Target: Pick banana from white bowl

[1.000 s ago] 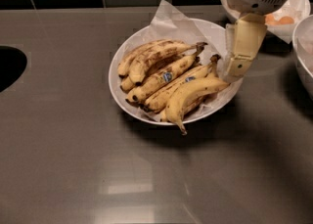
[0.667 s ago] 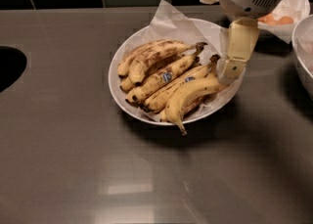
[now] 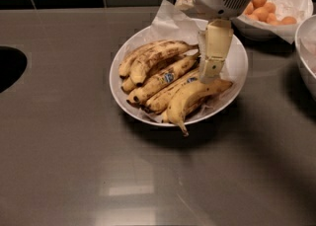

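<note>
The wide white bowl with a crinkled white paper liner stands in the middle of the grey counter. Several ripe, brown-spotted bananas lie in it side by side; the front one sticks its stem over the near rim. My gripper reaches down from the top into the right half of the bowl. Its tip is at the right ends of the bananas, just above the front one. It holds no banana, but I cannot tell whether it touches any.
A smaller white bowl of small orange fruits stands behind at the top right. The rim of another white bowl shows at the right edge. A dark round opening is cut into the counter at the left. Dark tiles run along the back.
My gripper has moved left, from the bowl's right rim to over the right ends of the bananas. The bowl and bananas have not moved.
</note>
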Tool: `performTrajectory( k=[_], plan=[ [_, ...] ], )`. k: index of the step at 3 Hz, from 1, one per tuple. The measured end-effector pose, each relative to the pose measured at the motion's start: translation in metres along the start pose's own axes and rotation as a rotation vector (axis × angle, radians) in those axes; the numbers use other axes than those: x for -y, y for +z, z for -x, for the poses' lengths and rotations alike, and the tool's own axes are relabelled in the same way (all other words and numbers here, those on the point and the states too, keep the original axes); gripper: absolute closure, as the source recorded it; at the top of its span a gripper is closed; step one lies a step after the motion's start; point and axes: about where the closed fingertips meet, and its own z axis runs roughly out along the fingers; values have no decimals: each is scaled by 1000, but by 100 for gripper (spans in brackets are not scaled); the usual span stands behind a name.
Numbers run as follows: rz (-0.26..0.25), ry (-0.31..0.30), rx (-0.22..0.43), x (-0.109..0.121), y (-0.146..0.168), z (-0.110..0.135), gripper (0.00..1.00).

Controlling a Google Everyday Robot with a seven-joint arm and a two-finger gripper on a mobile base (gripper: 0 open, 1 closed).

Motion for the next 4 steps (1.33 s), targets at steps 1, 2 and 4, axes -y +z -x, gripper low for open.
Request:
performTrajectory(
  k=[1,2,4],
  plan=[
    [-4,-9,3,2,1,5,0],
    [6,-34,5,3,4,14,8],
    [54,-68,20,3,11,26,22]
  ],
)
